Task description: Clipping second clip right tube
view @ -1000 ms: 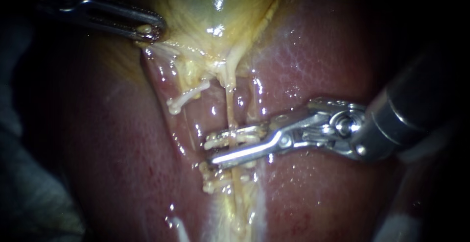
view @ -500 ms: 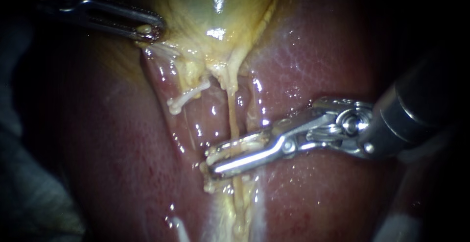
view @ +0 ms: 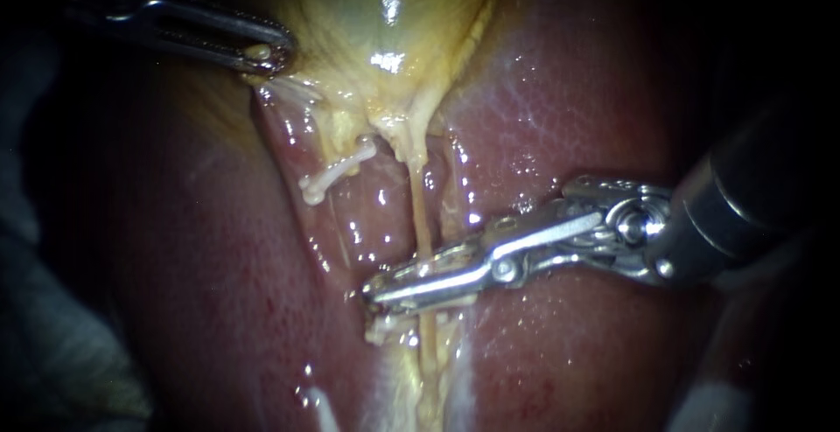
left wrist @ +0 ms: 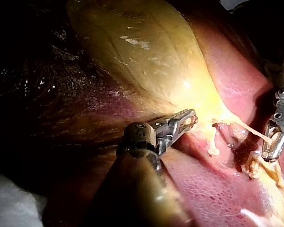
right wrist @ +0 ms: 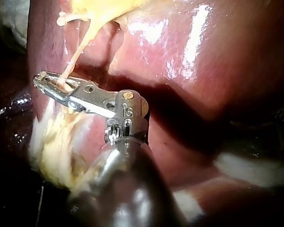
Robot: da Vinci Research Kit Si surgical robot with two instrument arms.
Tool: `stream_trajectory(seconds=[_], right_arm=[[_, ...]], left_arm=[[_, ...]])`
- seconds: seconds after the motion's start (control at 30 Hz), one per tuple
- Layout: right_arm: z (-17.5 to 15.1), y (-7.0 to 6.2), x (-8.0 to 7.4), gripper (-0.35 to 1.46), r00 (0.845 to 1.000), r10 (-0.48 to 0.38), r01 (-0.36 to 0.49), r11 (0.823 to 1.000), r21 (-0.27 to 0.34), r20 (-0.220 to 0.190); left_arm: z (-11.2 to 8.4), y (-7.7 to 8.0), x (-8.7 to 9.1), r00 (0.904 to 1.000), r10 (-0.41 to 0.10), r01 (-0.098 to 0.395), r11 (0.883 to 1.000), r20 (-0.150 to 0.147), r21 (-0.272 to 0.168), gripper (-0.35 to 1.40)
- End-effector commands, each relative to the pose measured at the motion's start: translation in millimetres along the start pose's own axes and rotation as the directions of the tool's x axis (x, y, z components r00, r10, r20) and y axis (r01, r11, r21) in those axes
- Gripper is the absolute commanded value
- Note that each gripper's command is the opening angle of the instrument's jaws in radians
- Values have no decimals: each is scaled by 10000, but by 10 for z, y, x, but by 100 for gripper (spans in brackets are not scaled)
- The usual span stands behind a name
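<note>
My right instrument [view: 385,290]: shaft from right, lying level across liver [view: 569,117], end effector squeezed onto right tube [view: 418,213] just above clip [view: 381,331]. My left instrument [view: 267,54]: end effector pinching gallbladder [view: 385,30] edge

Right instrument's jaws clamped across the right tube, below the gallbladder.

The slender silver-metal right instrument [view: 378,292] reaches in over the glossy red-brown liver [view: 595,117], its two narrow jaws pressed from both sides onto the thin, taut, pale yellow right tube [view: 420,218] that descends from the glistening yellow gallbladder [view: 376,12]. A small whitish clip [view: 378,331] sits just below the jaws, against the tube. At upper left, the dark metal left instrument [view: 267,52] pinches the gallbladder's edge. A short white knob-ended strand [view: 331,176] lies left of the tube.
</note>
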Motion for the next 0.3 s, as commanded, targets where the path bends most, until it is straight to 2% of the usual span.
stream_trajectory(seconds=[0.03,0.3], right_arm=[[0,0,0,-35,10000,-7,7,10000,3,3],[0,1,-1,-35,10000,-74,74,10000,3,11]], left_arm=[[0,0,0,10000,1,-1,10000,1,-3,-35],[0,0,0,10000,0,0,10000,1,-2,-35]])
